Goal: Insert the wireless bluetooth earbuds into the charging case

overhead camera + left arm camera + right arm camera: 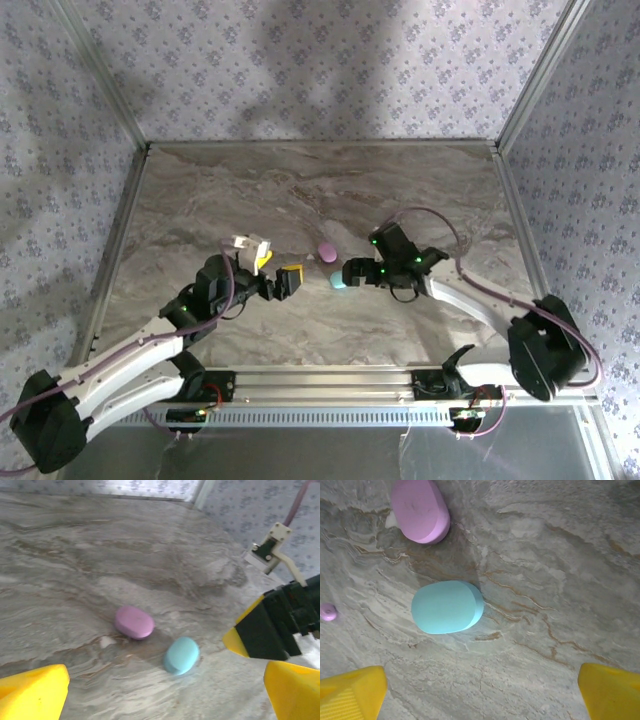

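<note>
Marbled grey-brown surface (300, 190) inside a metal-framed booth of lilac floral walls (300, 60).
At centre, pink case (133, 622) and teal case (447, 607) lying close together (both shut, not touching); one tiny pink earbud (327, 612) loose on the surface near the teal case. Left gripper (277, 269) and right gripper (480, 690) spread wide on either side of the cases, holding nothing.

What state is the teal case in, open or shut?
Shut: the teal case lies flat as one smooth oval, no lid raised.
</note>
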You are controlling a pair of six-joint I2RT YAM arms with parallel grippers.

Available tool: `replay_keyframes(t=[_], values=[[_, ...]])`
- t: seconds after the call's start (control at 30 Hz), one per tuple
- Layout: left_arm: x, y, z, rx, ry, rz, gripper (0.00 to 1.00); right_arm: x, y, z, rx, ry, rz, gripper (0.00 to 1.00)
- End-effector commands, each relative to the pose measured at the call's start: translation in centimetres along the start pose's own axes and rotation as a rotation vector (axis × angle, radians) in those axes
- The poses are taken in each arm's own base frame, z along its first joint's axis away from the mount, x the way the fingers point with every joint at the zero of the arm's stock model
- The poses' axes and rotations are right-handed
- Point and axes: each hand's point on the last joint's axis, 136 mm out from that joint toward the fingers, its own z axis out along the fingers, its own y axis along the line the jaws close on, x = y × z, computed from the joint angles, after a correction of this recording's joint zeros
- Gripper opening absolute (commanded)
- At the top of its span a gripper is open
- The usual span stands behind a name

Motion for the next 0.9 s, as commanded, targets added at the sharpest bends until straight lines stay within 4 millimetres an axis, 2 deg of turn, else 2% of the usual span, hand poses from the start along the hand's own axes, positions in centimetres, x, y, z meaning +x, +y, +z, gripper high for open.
replay_keyframes(t=[0.0,0.2,0.4,0.43,0.7,0.87], values=[[-1.6,1.3,0.3,-0.074,-0.079,0.011,1.00,0.0,0.2,0.9,0.109,0.052,-0.120,1.00],[0.0,2.0,2.7,-0.092,0.026,-0.033,1.00,-0.1,1.4,3.5,0.257,0.144,-0.293,1.00],[0.4,2.3,3.2,-0.092,0.049,-0.049,1.00,0.2,1.4,5.8,0.326,0.221,-0.357,1.00],[0.4,2.3,3.2,-0.094,0.050,-0.049,1.00,-0.6,2.2,5.9,0.313,0.208,-0.359,0.99],[0.4,2.5,3.2,-0.097,0.049,-0.055,1.00,-0.6,2.5,7.9,0.273,0.248,-0.313,0.80],[0.5,2.6,3.4,-0.098,0.054,-0.059,1.00,-0.5,2.3,8.4,0.263,0.261,-0.297,0.74]])
